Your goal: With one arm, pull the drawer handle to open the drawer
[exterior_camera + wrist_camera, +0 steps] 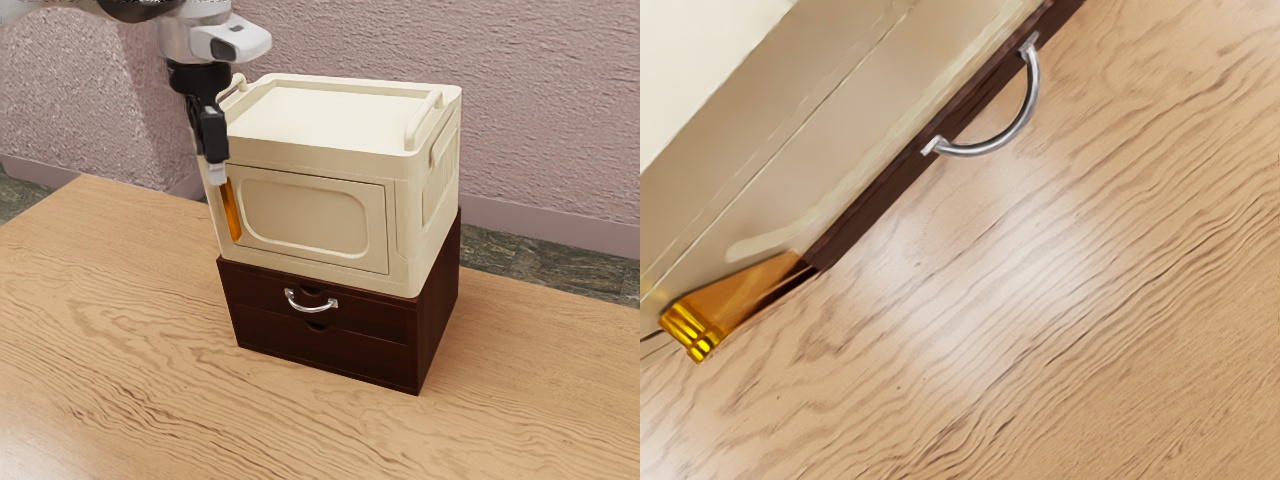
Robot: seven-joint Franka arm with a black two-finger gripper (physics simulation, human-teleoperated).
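Drawer looks shut. Handle on its front, ungripped, at the gripper's 5 o'clock, exterior view. Can't tell if gripper's wide or narrow. Left: reach, grasp, pull.

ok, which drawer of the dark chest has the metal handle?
The upper drawer: the silver handle is on its front; the lower drawer has a notch, no handle.

The drawer handle is silver; the drawer unit is dark brown. The box is cream — the bar, amber. The table displays tan wood grain.
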